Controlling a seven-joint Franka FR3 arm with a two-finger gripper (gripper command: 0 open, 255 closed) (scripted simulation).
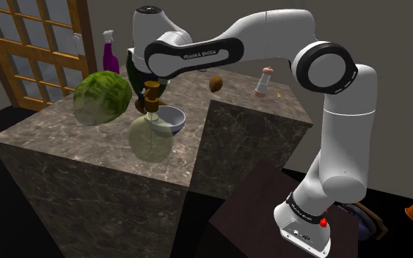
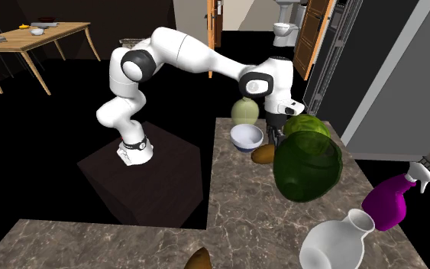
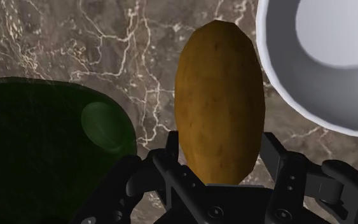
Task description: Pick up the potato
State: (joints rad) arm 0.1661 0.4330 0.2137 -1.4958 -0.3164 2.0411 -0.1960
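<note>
Wrist view, gripper (image 3: 222,145) clasping potato (image 3: 220,95); second exterior view, bowl (image 2: 246,137) beside

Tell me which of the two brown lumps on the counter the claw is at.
The potato beside the white bowl, right at the claw. The other brown lump lies far off, near the pepper mill.

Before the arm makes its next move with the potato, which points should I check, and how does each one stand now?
1. The potato is centred at the gripper: ok.
2. Grip closed on the potato: cannot tell.
3. The white bowl is clear of the potato: cannot tell, their edges look very close.
4. The dark green glass vessel is clear of the potato: ok, marble counter shows between them.
5. The potato is lifted off the counter: cannot tell.
</note>
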